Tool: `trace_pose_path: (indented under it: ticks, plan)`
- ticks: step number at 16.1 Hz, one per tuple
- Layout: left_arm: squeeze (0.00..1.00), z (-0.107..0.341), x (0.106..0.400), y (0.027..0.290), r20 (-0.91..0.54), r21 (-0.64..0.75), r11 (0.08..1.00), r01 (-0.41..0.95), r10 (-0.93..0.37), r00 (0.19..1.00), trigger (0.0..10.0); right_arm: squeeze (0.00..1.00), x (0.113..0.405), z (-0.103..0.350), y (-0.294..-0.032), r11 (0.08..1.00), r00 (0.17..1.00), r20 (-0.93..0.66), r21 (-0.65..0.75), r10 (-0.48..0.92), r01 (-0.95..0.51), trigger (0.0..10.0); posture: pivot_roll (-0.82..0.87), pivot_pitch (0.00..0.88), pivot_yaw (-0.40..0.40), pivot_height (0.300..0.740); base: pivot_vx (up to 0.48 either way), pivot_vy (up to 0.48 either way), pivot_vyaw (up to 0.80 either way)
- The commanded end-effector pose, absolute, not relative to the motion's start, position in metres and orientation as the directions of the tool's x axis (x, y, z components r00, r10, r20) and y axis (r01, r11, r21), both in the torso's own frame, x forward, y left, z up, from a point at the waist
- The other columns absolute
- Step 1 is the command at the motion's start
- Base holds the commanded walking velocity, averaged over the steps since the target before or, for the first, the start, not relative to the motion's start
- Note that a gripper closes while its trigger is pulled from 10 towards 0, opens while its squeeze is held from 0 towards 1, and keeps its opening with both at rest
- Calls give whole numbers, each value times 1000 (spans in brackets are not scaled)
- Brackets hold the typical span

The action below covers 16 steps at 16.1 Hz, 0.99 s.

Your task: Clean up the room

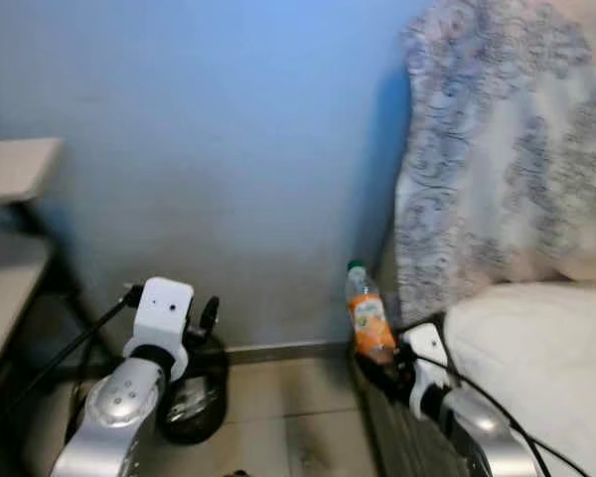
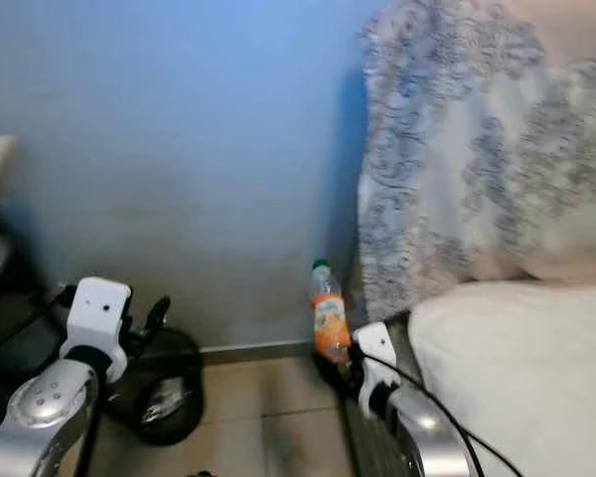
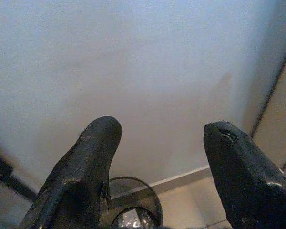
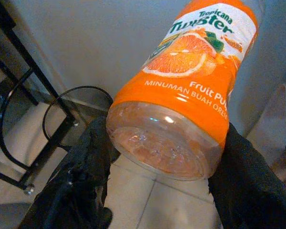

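So my right gripper (image 4: pixel 157 176) had the orange juice bottle (image 1: pixel 369 310) pinched at its base, left gripper (image 3: pixel 157 181) spread empty, and I figured carry it upright toward the bin (image 1: pixel 191 402) at nine o'clock.

Bottle (image 4: pixel 181 90) cap beyond the frame edge.

"Tropicana Twister" on bottle (image 4: pixel 181 90)

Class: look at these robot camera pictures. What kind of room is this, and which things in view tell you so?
Probably a bedroom. A bed with a patterned quilt stands against the wall, with a bin on the tiled floor. The right gripper holds a juice bottle.
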<state>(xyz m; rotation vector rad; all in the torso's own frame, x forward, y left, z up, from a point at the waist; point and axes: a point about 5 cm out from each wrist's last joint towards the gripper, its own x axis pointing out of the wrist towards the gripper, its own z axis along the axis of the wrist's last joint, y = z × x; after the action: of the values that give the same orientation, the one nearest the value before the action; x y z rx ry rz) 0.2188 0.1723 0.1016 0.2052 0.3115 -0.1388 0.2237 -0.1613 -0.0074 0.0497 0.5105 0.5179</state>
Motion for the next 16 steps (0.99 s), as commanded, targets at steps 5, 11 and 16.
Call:
trace_pose_path:
  ticks: [5,11,16]
  plan:
    - [0,97,220,169,-305,193,966,174,-109,946,10000,0,227,-11,-171,931,823,-442,103,357,-349,10000,-52,0,-31,740,0,0,800]
    - [0,103,225,170,-279,159,971,181,-131,951,10000,0,233,70,-165,928,883,-290,55,369,-369,10000,-56,0,-16,740,43,0,800]
    - [0,104,229,168,-280,158,965,210,-160,946,10000,0,239,100,-144,945,911,-290,-56,292,-321,10000,-68,0,2,740,261,0,0]
